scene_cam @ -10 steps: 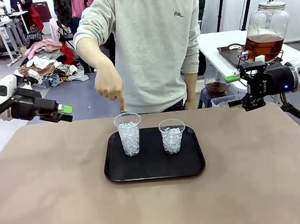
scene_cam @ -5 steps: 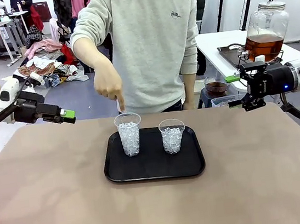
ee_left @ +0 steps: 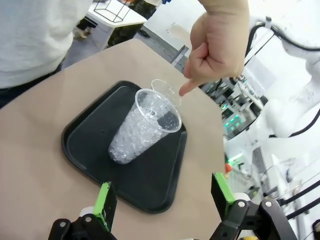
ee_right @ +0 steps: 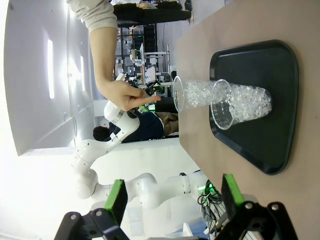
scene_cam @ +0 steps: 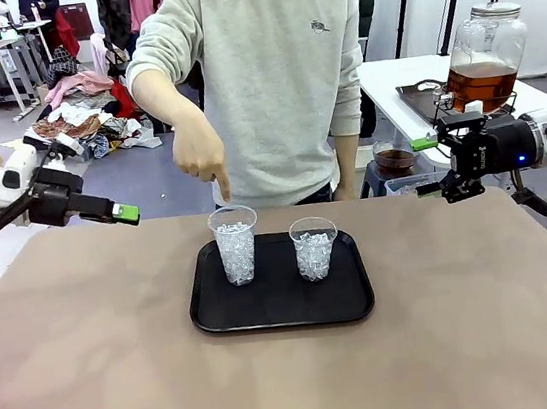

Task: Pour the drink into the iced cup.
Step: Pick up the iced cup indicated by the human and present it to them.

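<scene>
1. Tray (scene_cam: 267, 311): black, at the middle of the tan table (scene_cam: 94, 369). It carries two clear cups of ice, both upright.
2. Taller cup (scene_cam: 235, 245): on the tray's left half. The shorter cup (scene_cam: 315, 249) stands just beside it on the right, and the two do not touch.
3. Person's hand (scene_cam: 198, 154): index finger points down, with the tip just above the taller cup's far rim.
4. Drink (scene_cam: 480, 85): amber-brown, filling the lower part of a lidded glass jar (scene_cam: 486, 40). The jar stands on a white side table (scene_cam: 388, 78) past the far right corner, well apart from the tray.
5. Left gripper (scene_cam: 124, 214): hovers above the table's far left edge. The wrist view shows its jaws spread wide with nothing between them (ee_left: 162, 200), looking towards the taller cup (ee_left: 142, 125).
6. Right gripper (scene_cam: 428, 165): hovers over the far right edge, in front of the jar. Its jaws are wide apart and empty (ee_right: 172, 200).
</scene>
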`<action>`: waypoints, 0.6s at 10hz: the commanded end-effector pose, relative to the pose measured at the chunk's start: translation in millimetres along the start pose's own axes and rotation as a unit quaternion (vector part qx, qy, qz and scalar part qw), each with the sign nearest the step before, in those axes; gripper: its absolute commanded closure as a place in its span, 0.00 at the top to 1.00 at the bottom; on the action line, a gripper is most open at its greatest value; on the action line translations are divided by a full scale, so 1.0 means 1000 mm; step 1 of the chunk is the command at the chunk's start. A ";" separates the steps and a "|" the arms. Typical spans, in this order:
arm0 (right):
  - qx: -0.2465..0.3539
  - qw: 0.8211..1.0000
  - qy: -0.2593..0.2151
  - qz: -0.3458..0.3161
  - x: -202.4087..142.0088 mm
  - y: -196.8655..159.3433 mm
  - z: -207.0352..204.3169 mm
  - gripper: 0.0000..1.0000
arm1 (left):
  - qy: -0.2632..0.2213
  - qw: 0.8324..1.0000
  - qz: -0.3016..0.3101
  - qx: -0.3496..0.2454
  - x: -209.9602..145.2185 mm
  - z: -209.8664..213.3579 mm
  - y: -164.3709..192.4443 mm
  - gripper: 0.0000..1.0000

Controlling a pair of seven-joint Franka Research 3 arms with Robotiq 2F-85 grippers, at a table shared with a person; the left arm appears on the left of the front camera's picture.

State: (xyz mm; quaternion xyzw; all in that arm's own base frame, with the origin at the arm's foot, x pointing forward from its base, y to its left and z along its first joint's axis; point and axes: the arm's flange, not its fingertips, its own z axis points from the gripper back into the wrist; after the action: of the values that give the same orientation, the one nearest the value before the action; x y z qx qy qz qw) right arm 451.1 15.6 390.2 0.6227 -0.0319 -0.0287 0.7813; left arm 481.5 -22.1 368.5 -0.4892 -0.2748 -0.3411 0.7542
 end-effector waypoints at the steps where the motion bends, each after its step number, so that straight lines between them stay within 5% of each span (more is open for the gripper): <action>1: 0.002 1.000 -0.001 0.000 -0.001 0.000 0.000 1.00 | -0.003 0.995 -0.099 0.032 -0.010 -0.014 -0.002 1.00; 6: 0.002 1.000 -0.001 0.000 -0.001 0.000 0.000 1.00 | -0.033 0.969 -0.245 0.023 -0.027 -0.052 0.008 1.00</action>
State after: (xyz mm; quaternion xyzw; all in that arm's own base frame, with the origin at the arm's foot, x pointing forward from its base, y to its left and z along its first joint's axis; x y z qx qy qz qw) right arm 451.1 15.6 390.2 0.6227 -0.0319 -0.0288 0.7813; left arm 476.0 -56.8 336.1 -0.4057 -0.3959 -0.4884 0.6634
